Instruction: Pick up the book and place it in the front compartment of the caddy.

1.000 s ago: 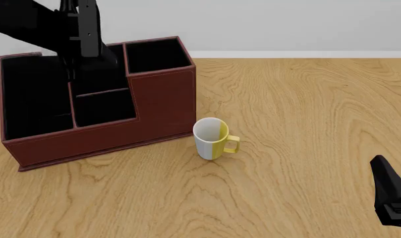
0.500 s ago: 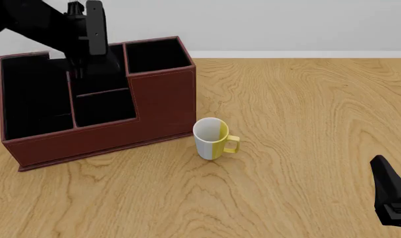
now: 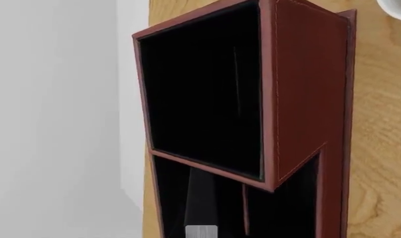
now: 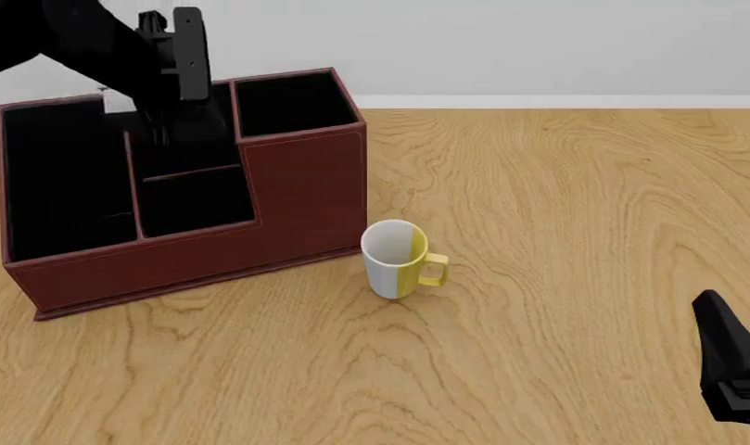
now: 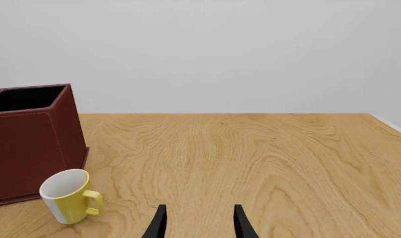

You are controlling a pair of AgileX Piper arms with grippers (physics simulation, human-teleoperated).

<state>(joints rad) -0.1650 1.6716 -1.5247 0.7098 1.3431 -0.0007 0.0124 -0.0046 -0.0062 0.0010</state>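
The reddish-brown caddy [image 4: 307,199] with black insides stands at the table's back left; it also shows as a caddy [image 3: 306,89] close up and a caddy [image 5: 28,144] at the side. My left gripper [image 4: 162,125] hangs over its middle rear compartment, fingers pointing down, black against black. Over the middle compartments a dark slab [image 3: 201,198] with a pale grey end shows in the left wrist view. I cannot tell whether it is the book or a finger. No book shows anywhere else. My right gripper [image 5: 200,223] is open and empty near the front right.
A white and yellow mug [image 4: 395,258] stands upright on the wood just in front of the caddy's right corner, handle to the right. The same mug [image 5: 67,196] sits left of my right gripper. A grey wall runs behind the table.
The left arm has shifted a little to the right above the caddy. The right arm and the mug have not moved.
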